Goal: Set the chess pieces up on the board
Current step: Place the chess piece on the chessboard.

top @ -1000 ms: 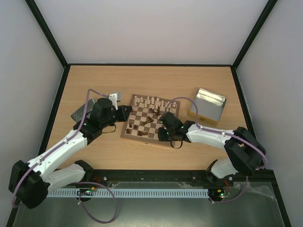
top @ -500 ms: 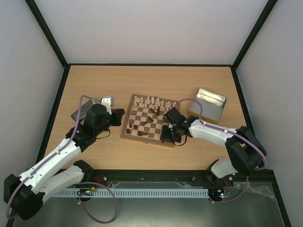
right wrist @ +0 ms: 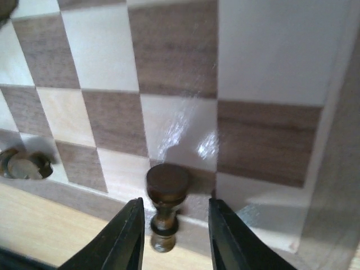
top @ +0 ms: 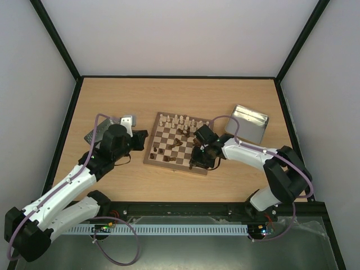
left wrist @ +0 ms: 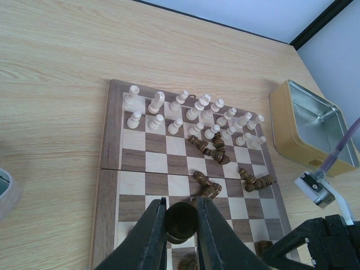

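Chess pieces [left wrist: 194, 112] only half sorted: cream set [left wrist: 179, 125] upright along the two far rows of the board [left wrist: 130, 162], several dark ones [left wrist: 209, 151] toppled mid-board, near rows mostly bare.

Step in hand, by the look of it: seating a dark pawn [right wrist: 167, 185] by the board's near right corner with the right end effector [right wrist: 175, 207]. Fingers spread to either side of the pawn, with a gap on both flanks, so open and gripping nothing. Cannot tell from the wrist view: base fully on a field, or overlapping the tan border.

To do it well:
- Check for a plumb, centred stand before leaving.
- Lift straight up along the pawn's axis, with no sideways drift, to avoid clipping the head and tipping it.
- Rise clear above the head before swinging away.
- If off-centre, close gently low on the stem, nudge, then release again.

Right arm stretched low across to the near right corner, wrist pitched steeply down.

Left end effector [left wrist: 181, 209] closed on a dark piece [left wrist: 181, 224], raised off the surface beside the board's left edge, wrist camera looking across toward the silver tin [left wrist: 315, 129] on the worktop [left wrist: 56, 84]. Best held back there, out of the right arm's way, pending free passage to the near rows.
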Motion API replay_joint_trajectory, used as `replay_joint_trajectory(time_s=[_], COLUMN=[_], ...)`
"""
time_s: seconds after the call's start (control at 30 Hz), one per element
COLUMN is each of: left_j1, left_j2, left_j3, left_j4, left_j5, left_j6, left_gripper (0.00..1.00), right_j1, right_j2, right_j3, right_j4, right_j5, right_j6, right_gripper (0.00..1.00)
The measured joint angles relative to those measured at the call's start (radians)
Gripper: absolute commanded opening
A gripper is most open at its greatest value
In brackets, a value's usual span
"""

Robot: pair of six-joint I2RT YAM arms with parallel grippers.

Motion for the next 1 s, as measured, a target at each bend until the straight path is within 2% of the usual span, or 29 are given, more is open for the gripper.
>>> replay_joint_trajectory(time_s=[0.2, 0.33, 0.67, 0.87, 1.0], left_j1=[-0.012, -0.065, -0.206, -0.213, -0.217], left_j2=[0.000, 0.015, 0.116, 0.147, 0.156], left_j3=[0.000, 0.000, 0.000, 0.000, 0.000], left_j4=[0.001, 0.005, -0.006, 0.004, 0.028], left_j5=[0.016, 0.019, 0.024, 0.117, 0.187], left_j6=[0.000, 0.000, 0.001, 0.024, 0.042], left_gripper=[0.13, 0.13, 0.13, 0.13, 0.13], right_j1=[0.000, 0.000, 0.010, 0.012, 0.012], right_j2=[-0.017, -0.028, -0.037, -0.060, -0.079], right_j3=[0.004, -0.005, -0.025, -0.058, -0.083], right_j4=[-0.002, 0.000, 0.050, 0.096, 0.121], right_j5=[0.116, 0.173, 0.194, 0.196, 0.205], right_j6=[-0.024, -0.042, -0.066, -0.069, -0.069], right_gripper=[0.36, 0.36, 0.36, 0.35, 0.29])
